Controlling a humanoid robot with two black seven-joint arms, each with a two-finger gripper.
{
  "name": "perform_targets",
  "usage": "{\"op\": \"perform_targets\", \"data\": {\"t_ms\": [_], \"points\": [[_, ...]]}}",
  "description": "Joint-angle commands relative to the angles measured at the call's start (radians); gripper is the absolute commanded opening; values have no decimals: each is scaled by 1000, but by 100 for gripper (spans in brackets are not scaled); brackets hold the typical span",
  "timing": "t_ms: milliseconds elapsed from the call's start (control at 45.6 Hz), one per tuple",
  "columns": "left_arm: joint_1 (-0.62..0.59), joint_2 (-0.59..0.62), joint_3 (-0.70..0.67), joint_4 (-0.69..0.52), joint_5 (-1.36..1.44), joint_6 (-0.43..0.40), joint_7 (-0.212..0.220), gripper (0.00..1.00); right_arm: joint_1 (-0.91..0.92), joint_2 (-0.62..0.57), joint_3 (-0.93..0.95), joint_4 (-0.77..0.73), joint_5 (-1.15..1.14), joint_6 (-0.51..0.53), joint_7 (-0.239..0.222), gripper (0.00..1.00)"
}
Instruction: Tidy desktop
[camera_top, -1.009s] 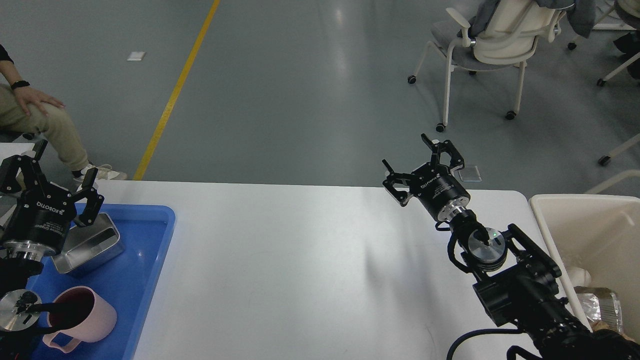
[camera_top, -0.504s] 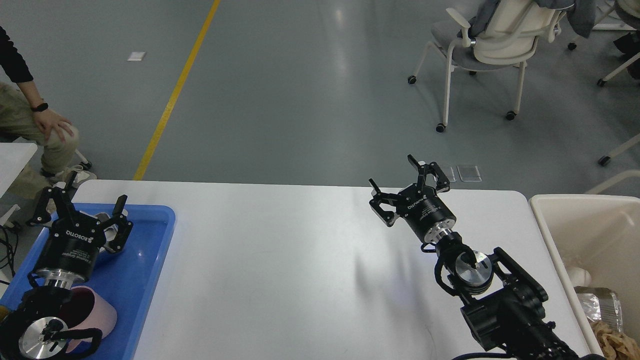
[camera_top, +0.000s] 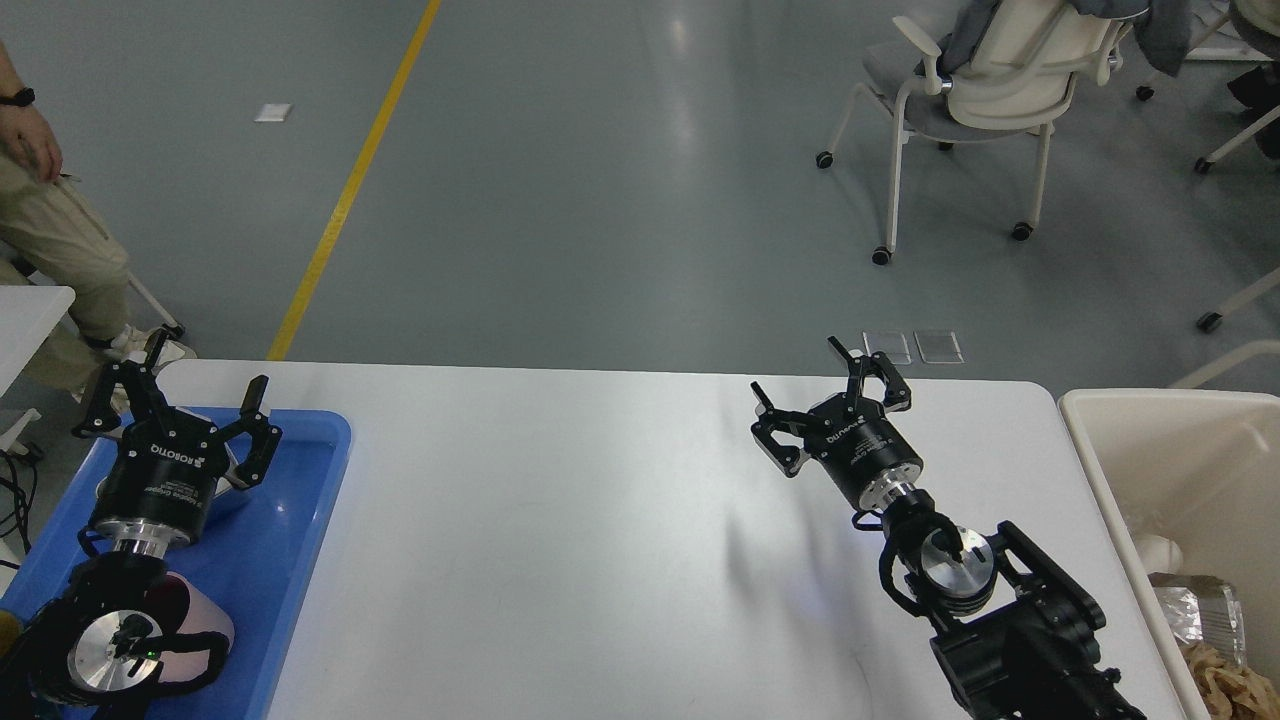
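The white desktop (camera_top: 560, 540) fills the lower middle of the view, between a blue tray (camera_top: 290, 540) on its left end and a cream bin (camera_top: 1190, 470) beside its right edge. The left gripper (camera_top: 175, 400) hangs above the tray with fingers spread, holding nothing. The right gripper (camera_top: 828, 400) hovers over the desktop's far right part, fingers likewise apart. A pink cup (camera_top: 205, 625) sits in the tray.

Left gripper (camera_top: 176, 393) swung in over blue tray (camera_top: 300, 540), covering steel container; right gripper (camera_top: 832, 400) dropped back slightly.
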Motion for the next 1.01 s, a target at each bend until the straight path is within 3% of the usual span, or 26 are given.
{"op": "perform_targets", "data": {"t_ms": [0,329,987], "points": [[-54,0,15,48,0,3,-1,97,0,-7,2,-2,0,-1,0,100],[-165,-34,72,184,0,0,-5,97,3,-21,18,-14,14,-3,-2,100],[-169,-60,76,187,1,3,-5,97,-49,-139,22,-18,144,12,-3,100]]}}
